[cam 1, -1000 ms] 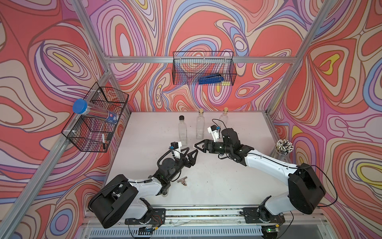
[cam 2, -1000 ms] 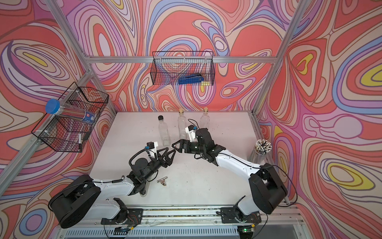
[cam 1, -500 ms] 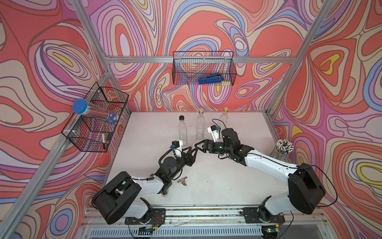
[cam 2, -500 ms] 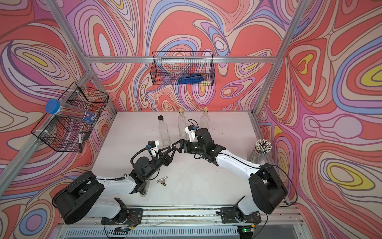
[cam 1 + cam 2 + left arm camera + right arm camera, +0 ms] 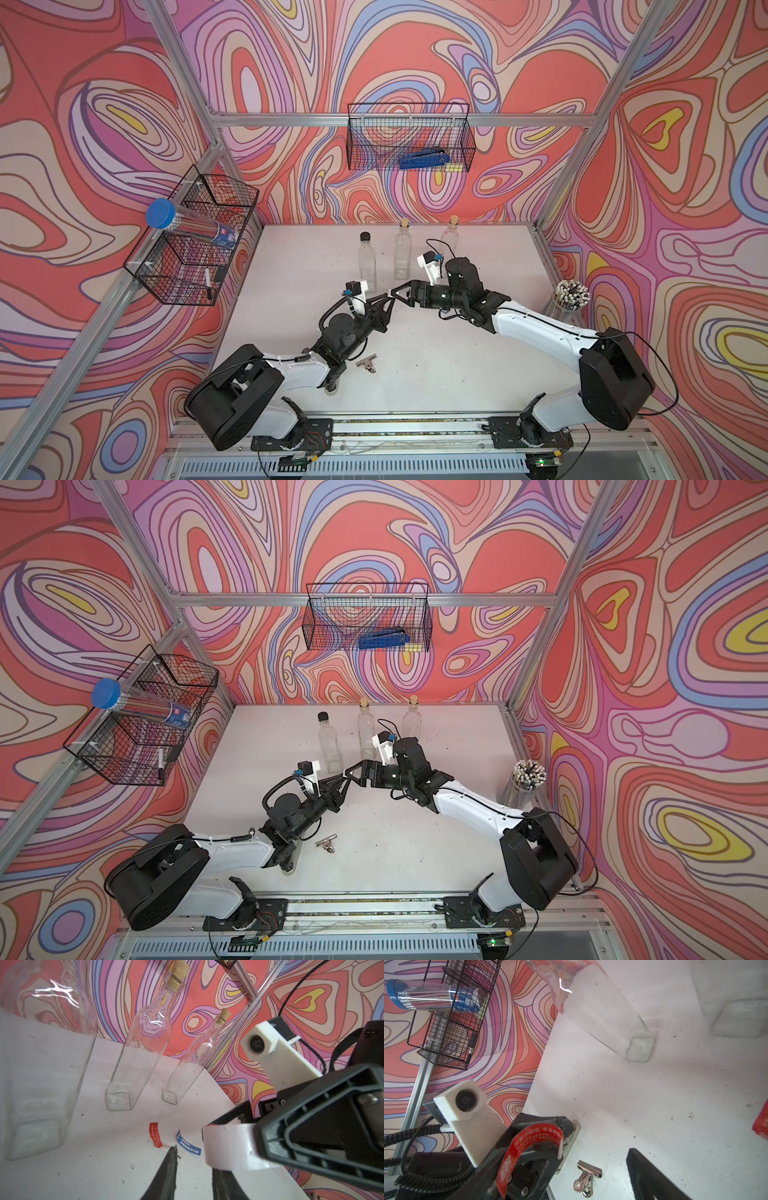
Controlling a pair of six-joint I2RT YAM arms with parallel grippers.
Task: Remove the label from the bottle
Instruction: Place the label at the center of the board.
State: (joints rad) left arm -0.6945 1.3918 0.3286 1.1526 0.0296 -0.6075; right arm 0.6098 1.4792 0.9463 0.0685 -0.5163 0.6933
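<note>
The label (image 5: 529, 1142), a thin, floppy, sticky red strip, is curling out from a fingertip of the right gripper, while the left gripper (image 5: 566, 1132) is still closing; right gripper (image 5: 395, 296) is gaping.

Bright, even overhead light, soft faint shadows on the white table (image 5: 457, 365), sharp top views, white glare streaks on the glass bottle (image 5: 143, 1043) beyond the left gripper (image 5: 193, 1153), nearest bottle blurred, wrist views bowed at edges

Three bottles (image 5: 367, 262) stand in a row behind both arms — clip (image 5: 367, 364) in front.
</note>
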